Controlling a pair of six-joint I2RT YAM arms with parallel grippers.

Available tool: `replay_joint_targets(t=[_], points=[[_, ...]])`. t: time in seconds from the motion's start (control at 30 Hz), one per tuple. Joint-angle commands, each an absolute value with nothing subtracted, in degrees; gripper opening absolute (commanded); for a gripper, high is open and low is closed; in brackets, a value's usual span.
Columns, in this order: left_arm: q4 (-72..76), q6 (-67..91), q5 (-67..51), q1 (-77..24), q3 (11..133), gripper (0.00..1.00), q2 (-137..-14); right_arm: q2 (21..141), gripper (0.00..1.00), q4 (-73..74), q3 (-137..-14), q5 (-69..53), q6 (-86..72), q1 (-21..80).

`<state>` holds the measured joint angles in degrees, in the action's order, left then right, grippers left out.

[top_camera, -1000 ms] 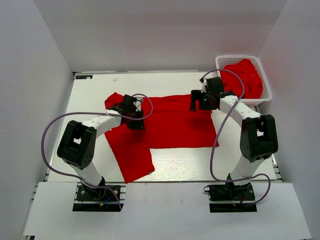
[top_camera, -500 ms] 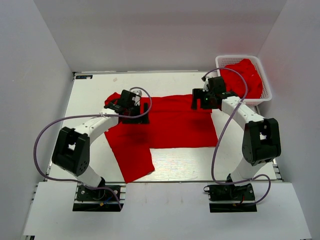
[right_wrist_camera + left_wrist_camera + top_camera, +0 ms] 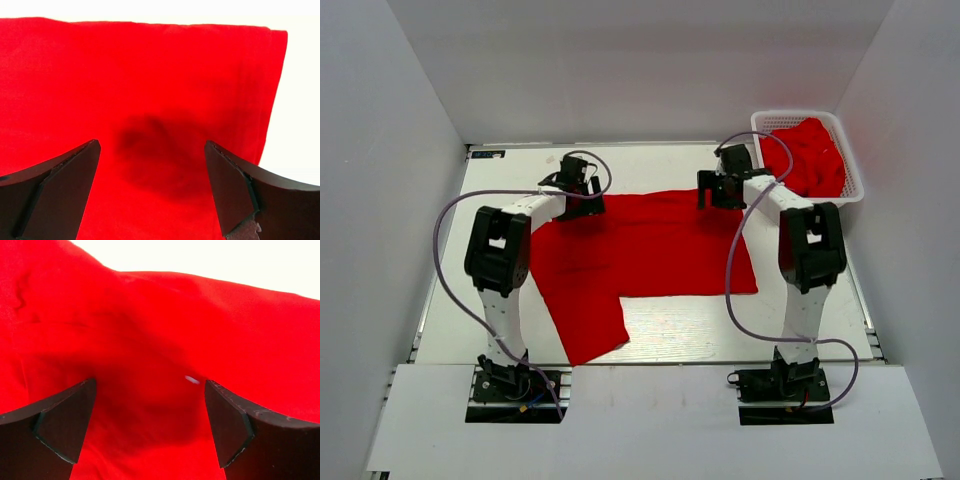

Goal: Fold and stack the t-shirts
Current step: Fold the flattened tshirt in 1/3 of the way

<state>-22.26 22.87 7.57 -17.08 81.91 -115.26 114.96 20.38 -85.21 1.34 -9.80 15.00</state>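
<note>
While both sets of jaws stand spread, left gripper [image 3: 150, 425] and right gripper [image 3: 152, 190] hover over the far edge of the t-shirt [image 3: 650, 250], flat mid-table. Best: pinch both layers at matching points, lift level, fold nearward evenly. Further t-shirts [image 3: 817, 150] fill the basket [image 3: 798, 115], far right.

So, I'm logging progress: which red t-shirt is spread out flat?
The t-shirt on the table, lying open; the other red cloth is bunched up in the white mesh basket.
</note>
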Motion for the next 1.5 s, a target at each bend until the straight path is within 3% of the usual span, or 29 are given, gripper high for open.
replay_joint_targets(t=[0.0, 0.37, 0.53, 0.67, 0.87, 1.1, 1.33, 1.47], points=[[-19.5, 24.1, 8.9, -15.7, 84.1, 0.99, -116.5, 118.5, 0.90, 19.9, -90.9, 4.3, -9.1, 14.9], [-16.3, 22.5, 6.1, -12.7, 92.6, 0.99, -129.2, 133.4, 0.90, 24.5, -108.0, 12.4, -11.9, 13.8], [-18.4, 19.6, 4.6, -12.0, 106.2, 0.99, -137.9, 139.4, 0.90, 25.7, -114.8, 10.4, -12.8, 12.6], [-21.5, 17.5, 3.3, -11.5, 117.8, 0.99, -142.2, 139.7, 0.90, 24.2, -119.3, 7.7, -9.2, 12.2], [-23.0, 14.3, 0.7, -11.5, 119.2, 0.99, -135.3, 132.9, 0.90, 22.6, -118.7, 4.7, -5.0, 12.6], [-31.7, 15.0, -0.8, -11.5, 102.6, 0.99, -116.1, 117.5, 0.90, 21.2, -104.0, 1.5, -4.9, 13.7], [-35.6, 24.8, -0.5, -12.7, 67.2, 0.99, -87.5, 101.6, 0.90, 21.5, -80.1, 10.9, -12.7, 18.2], [-39.9, 31.3, 0.0, -13.2, 54.7, 0.99, -75.0, 93.2, 0.90, 18.6, -65.0, 15.5, -19.1, 19.8]])
